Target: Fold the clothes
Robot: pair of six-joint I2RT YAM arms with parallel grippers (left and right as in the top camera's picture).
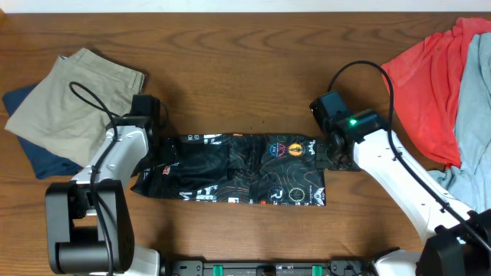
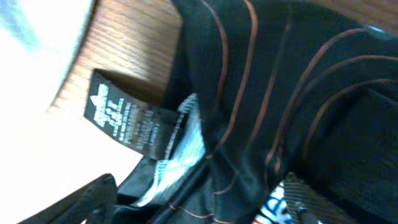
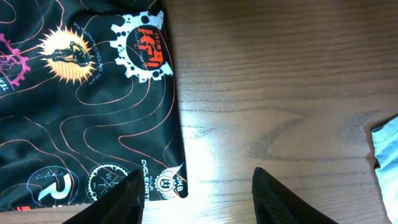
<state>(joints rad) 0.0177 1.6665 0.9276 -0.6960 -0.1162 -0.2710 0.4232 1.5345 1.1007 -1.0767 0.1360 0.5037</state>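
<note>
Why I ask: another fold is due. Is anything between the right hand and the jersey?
Nothing visible does. The right hand hangs open over the right edge of the jersey, bare table beside it; the red shirt lies off to the side.

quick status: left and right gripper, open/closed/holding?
Left gripper: open, fingers wide apart, jersey fabric lying between them, not pinched.
Right gripper: open, holding nothing, fingers at the jersey's edge.
</note>
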